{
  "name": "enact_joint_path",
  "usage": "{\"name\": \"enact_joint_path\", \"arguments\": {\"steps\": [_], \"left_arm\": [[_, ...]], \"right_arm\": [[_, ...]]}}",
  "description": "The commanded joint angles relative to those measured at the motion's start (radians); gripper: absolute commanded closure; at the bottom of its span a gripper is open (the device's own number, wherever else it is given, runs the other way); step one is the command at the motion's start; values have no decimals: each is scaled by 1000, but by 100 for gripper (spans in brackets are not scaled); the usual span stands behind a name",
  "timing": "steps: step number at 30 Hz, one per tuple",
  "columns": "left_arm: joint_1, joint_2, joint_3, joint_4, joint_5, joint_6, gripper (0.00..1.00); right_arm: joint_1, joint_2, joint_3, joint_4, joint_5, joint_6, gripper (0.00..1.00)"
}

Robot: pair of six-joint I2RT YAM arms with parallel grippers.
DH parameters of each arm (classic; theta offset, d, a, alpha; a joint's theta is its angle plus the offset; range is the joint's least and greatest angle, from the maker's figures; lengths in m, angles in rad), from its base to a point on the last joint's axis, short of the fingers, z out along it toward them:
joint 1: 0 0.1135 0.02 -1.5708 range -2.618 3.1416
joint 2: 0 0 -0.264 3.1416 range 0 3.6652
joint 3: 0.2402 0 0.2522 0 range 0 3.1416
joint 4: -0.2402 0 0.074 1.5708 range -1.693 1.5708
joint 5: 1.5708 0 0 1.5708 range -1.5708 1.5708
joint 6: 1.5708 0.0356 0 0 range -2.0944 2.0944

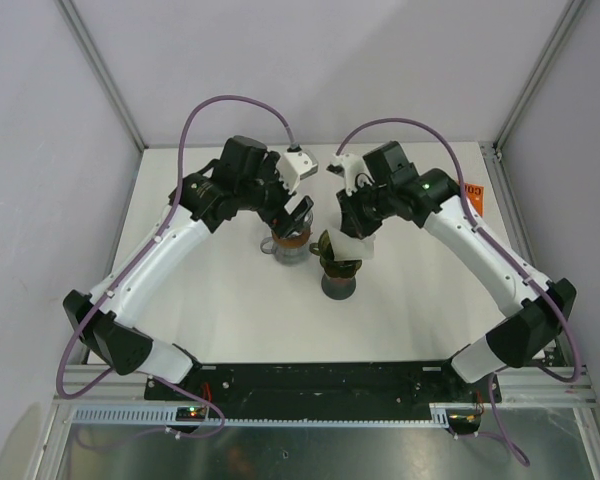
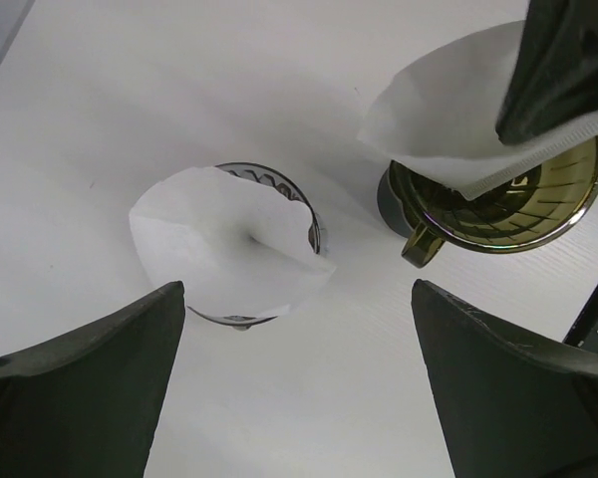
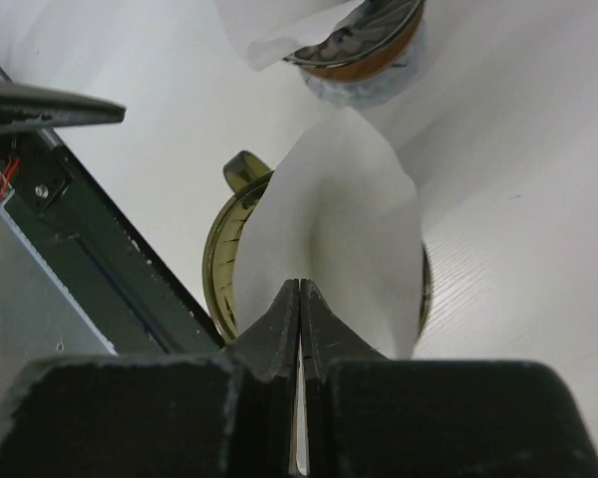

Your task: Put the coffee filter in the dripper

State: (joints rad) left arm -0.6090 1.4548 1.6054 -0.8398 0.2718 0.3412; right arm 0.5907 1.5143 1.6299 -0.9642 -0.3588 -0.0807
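Note:
The olive-gold dripper (image 1: pixel 340 275) stands mid-table; it also shows in the left wrist view (image 2: pixel 523 204) and as a rim in the right wrist view (image 3: pixel 217 261). My right gripper (image 3: pixel 300 286) is shut on the edge of a white paper coffee filter (image 3: pixel 344 224) and holds it tilted over the dripper's mouth; the filter shows in the top view (image 1: pixel 356 246) and the left wrist view (image 2: pixel 444 110). I cannot tell whether it touches the dripper. My left gripper (image 2: pixel 297 299) is open and empty, above the table beside a glass holder.
The glass holder with more white filters (image 2: pixel 229 244) stands left of the dripper, with a brown band near its top; it is at the top of the right wrist view (image 3: pixel 364 45). The black front rail (image 1: pixel 310 385) runs along the near table edge.

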Motion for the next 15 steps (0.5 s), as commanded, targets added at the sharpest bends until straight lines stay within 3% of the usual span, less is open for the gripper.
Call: {"name": "enact_joint_path", "arguments": {"steps": [1,15], "left_arm": [[3,-17,9,11,-61,-3,1],[35,-28,5,12,-92,-3,0]], "right_arm": [[59,26,-7,-27,28,2,100],[169,136,7,-36,250,22,100]]}}
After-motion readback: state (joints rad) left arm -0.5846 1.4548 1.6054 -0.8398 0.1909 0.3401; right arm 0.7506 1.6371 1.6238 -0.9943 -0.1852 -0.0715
